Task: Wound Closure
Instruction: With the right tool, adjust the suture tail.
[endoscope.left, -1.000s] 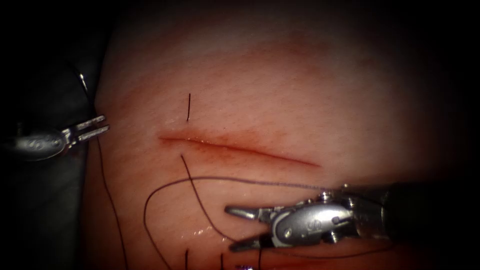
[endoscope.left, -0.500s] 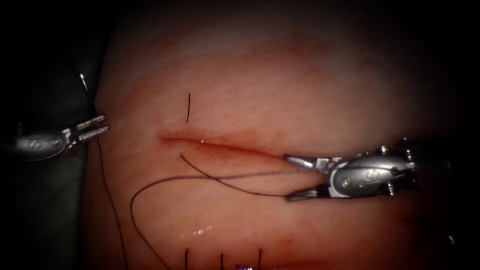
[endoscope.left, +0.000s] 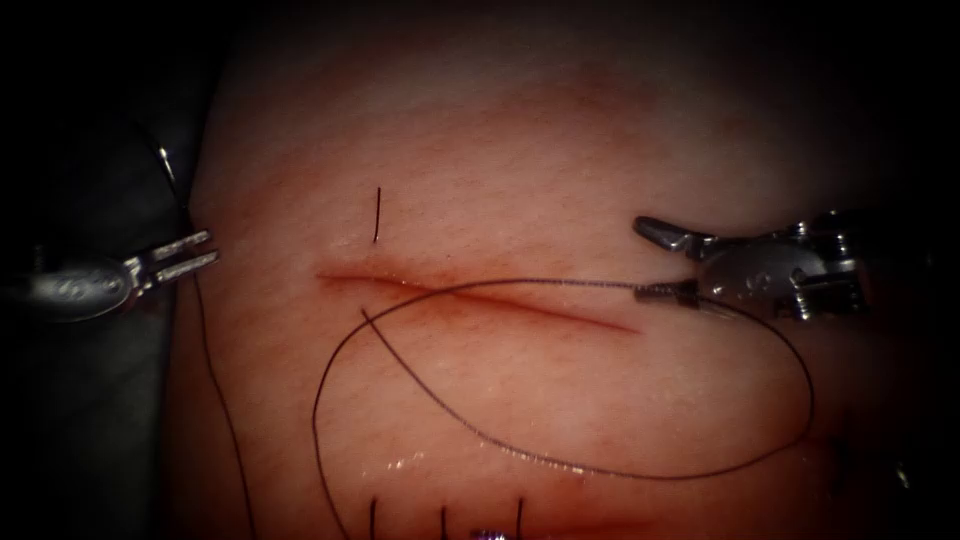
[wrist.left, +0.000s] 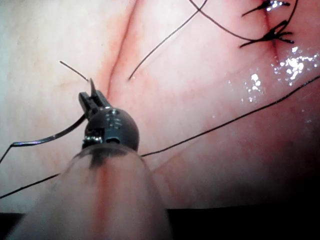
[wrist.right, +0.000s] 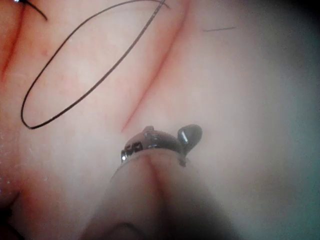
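Thread (endoscope.left: 560, 465) crosses the cut (endoscope.left: 480, 298) at its 9 o'clock end, unknotted, the rest gaping; left hand (endoscope.left: 185, 252) at 9 o'clock grips the needle (wrist.left: 45, 139), out of the tissue (endoscope.left: 520, 150); right hand (endoscope.left: 665, 262) wide, thread lying on its lower jaw.

The pale pink, moist tissue (endoscope.left: 560, 160) shines wetly near its front edge. Both tools, left (endoscope.left: 185, 252) and right (endoscope.left: 665, 262), are polished, gleaming silver metal. The thin dark thread (endoscope.left: 560, 465) looks matt and finely braided.

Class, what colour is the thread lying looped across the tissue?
The thread is dark, near black; the endoscope view shows it best.
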